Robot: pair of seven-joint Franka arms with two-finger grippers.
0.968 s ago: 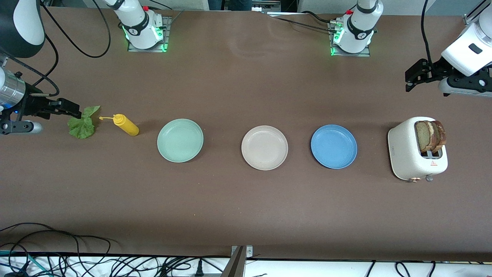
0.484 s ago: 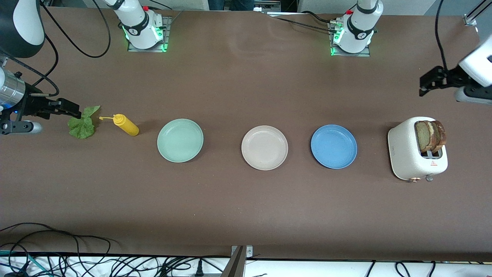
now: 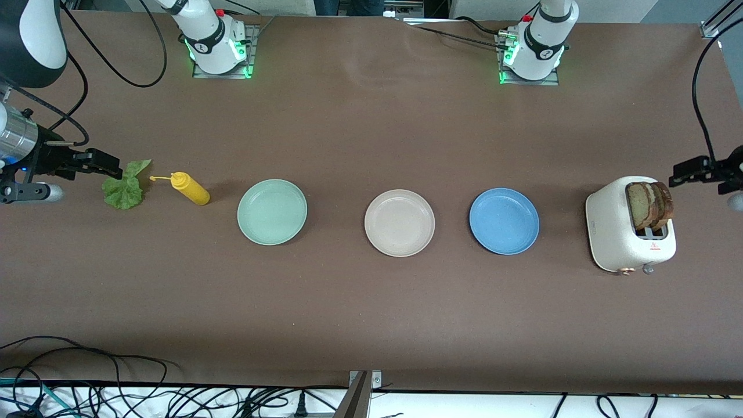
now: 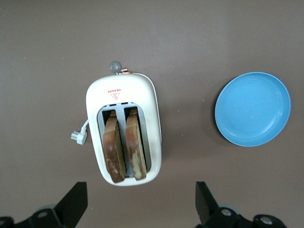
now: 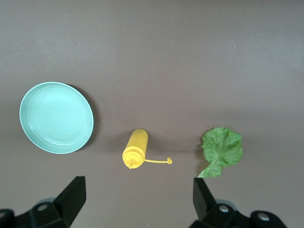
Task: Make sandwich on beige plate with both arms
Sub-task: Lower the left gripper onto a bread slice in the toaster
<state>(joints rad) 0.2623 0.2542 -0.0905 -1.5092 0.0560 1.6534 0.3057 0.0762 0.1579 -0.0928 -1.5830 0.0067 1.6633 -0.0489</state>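
Observation:
The beige plate [image 3: 399, 223] lies bare in the middle of the table. Two bread slices [image 3: 650, 204] stand upright in the slots of a white toaster [image 3: 615, 232] at the left arm's end; the left wrist view shows both slices [image 4: 124, 148] from above. My left gripper [image 3: 688, 171] hangs open and holds nothing, over the table just beside the toaster [image 4: 154, 118]. A green lettuce leaf [image 3: 125, 187] lies flat at the right arm's end. My right gripper [image 3: 107, 165] hovers open and holds nothing, over the table at the leaf's [image 5: 222, 149] edge.
A mint-green plate [image 3: 272, 211] and a blue plate [image 3: 504, 220] flank the beige one. A yellow mustard bottle [image 3: 191, 188] stands upright between the lettuce and the mint-green plate. Cables run along the table's front edge [image 3: 174, 400].
My left gripper has swung from over the table nearer the arm bases to just beside the toaster, still open. The right arm has not moved.

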